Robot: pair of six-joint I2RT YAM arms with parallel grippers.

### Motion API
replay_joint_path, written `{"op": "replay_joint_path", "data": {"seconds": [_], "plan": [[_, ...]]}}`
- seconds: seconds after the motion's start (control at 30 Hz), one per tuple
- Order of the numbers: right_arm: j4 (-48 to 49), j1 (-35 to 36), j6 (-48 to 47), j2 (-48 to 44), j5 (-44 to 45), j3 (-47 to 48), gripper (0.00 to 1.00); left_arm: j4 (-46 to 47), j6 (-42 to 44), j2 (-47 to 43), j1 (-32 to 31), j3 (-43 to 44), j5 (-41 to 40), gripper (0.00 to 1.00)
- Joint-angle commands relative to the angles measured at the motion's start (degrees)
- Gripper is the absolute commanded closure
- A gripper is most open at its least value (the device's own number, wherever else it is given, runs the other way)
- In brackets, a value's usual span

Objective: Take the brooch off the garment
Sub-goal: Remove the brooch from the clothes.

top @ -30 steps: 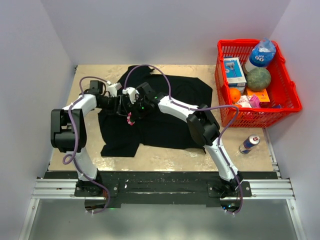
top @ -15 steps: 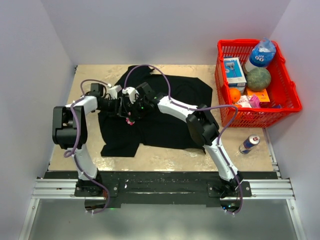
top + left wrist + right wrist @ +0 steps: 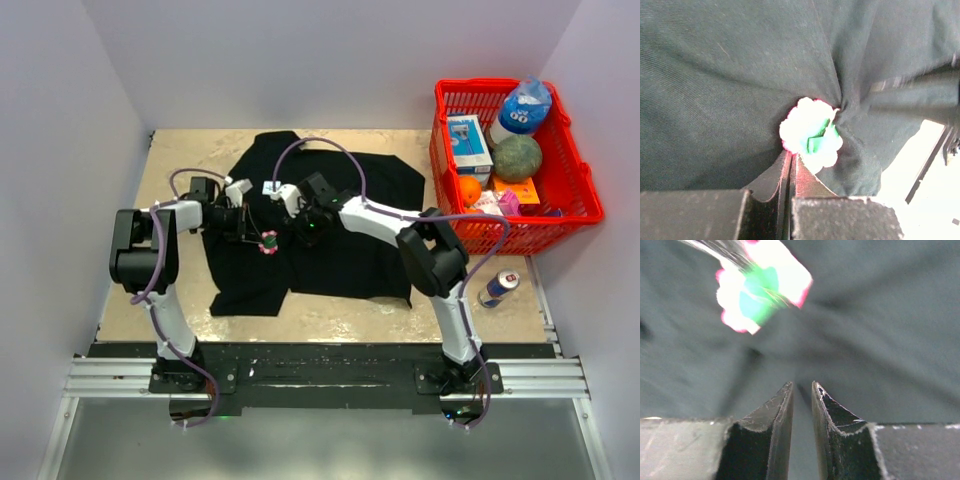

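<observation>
Beige tabletop (image 3: 180,150), pale walls on three sides; garment (image 3: 345,255) spread flat across its middle. Red basket (image 3: 520,236) of goods at the right edge, a can (image 3: 497,288) lying in front of it, both well apart from the work.

Visibility: from above, left pincer (image 3: 792,156) and right pincer (image 3: 801,385) read dark against the black cloth, and their tips cannot be separated from it. In both wrist views the brooch (image 3: 811,137) is bleached by glare to a white blot with a green patch and a thin pink rim; single beads cannot be told. The right wrist view also has it out of focus, at upper left.

Grip: left pincer has its fingers pressed together, tips at the lower left rim of the brooch. Whether they nip the rim, a fold of cloth or nothing cannot be told. Right pincer stands a narrow slit apart, nothing between the fingers, cloth behind, short of the brooch.

Position: brooch sits on the garment left of centre, between the two pincers, just beside the left one. Creases in the cloth run out from it.

Orientation: roundish, face up, no long axis to be made out
</observation>
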Motion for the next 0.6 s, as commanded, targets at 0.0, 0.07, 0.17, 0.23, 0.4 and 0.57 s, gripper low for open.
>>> {"op": "replay_joint_path", "data": {"seconds": [0.0,0.07,0.17,0.23,0.4,0.57], "plan": [[0.7,-0.6,-6.3,-5.7,7.6,-7.3,0.74,-0.4,1.0,-3.3,-2.4,-5.2,-3.1,1.00],[0.6,-0.6,-6.1,-5.1,7.9,-6.3,0.74,-0.3,1.4,-3.3,-2.6,-5.3,-3.1,1.00],[1.2,-0.6,-5.6,-5.2,7.0,-3.2,0.72,-3.2,2.8,-1.3,-2.6,-2.4,-3.2,1.00],[2.0,-0.6,-6.4,-5.9,5.3,-2.0,0.69,-5.2,3.5,0.2,-2.6,1.1,-3.0,1.00],[7.5,-0.6,-5.6,-7.8,1.2,-0.4,0.62,-5.8,2.4,-0.6,-2.6,2.5,-2.9,1.00],[8.5,-0.1,-0.9,-3.6,-4.5,2.2,0.53,-5.5,1.8,-1.2,-2.5,2.0,-2.4,1.00]]}}
